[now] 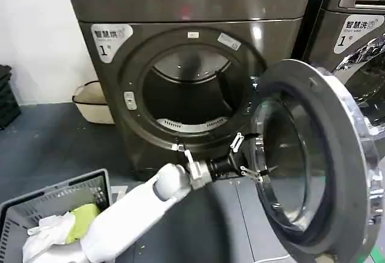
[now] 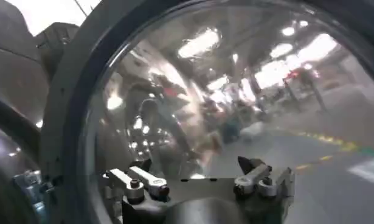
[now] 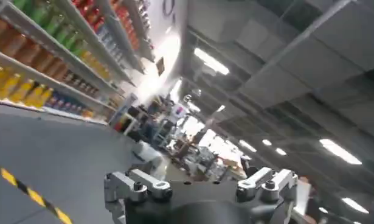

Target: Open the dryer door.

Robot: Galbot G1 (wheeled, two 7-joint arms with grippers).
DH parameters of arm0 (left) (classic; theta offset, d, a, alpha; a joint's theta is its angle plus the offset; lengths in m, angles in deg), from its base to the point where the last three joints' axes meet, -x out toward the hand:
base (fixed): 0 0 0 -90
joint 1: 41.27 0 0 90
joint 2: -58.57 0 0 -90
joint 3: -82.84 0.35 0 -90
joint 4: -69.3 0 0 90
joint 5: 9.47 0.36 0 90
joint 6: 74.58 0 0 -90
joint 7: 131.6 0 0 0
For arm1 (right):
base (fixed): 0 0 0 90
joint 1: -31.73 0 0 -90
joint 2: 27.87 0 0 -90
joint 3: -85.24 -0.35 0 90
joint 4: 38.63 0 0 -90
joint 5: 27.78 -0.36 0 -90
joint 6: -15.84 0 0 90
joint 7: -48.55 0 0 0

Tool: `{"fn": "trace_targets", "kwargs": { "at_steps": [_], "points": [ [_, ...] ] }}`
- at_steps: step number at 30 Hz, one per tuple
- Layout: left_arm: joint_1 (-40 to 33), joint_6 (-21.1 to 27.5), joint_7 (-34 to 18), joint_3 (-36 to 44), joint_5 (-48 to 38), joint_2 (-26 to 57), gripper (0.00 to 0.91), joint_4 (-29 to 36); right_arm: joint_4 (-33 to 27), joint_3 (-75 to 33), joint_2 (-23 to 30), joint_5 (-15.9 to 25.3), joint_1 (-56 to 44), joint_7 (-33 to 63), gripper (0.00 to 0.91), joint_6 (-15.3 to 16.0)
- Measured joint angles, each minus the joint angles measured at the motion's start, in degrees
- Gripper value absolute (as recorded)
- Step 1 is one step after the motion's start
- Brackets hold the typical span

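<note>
The dryer door (image 1: pixel 325 160) stands swung wide open at the right of the dryer (image 1: pixel 198 88), its bulging glass facing the drum. The left gripper (image 1: pixel 249 157) hovers against that glass, jaws spread, grasping nothing. The right gripper (image 3: pixel 199 185) points at the room, jaws spread too.

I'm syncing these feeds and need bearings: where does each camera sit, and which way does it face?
Head view: on the robot's head, looking forward and down at the dryer with the dryer door swung open; the left arm reaches toward the door's inner glass.
Left wrist view: on the left arm, facing the door's bulging glass; the left end effector is open.
Right wrist view: on the right arm, tilted up at shelves and ceiling; the right end effector is open.
Shared: head and left wrist views both show the door and the left end effector.
</note>
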Motion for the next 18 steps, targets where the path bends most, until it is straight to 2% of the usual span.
{"fn": "trace_targets", "kwargs": {
  "at_steps": [18],
  "points": [
    [-4.4, -0.2, -0.4, 2.1, 0.3, -7.1, 0.907, -7.4, 1.8, -1.1, 1.9, -0.3, -0.7, -0.1, 0.907, -0.2]
  ]
}}
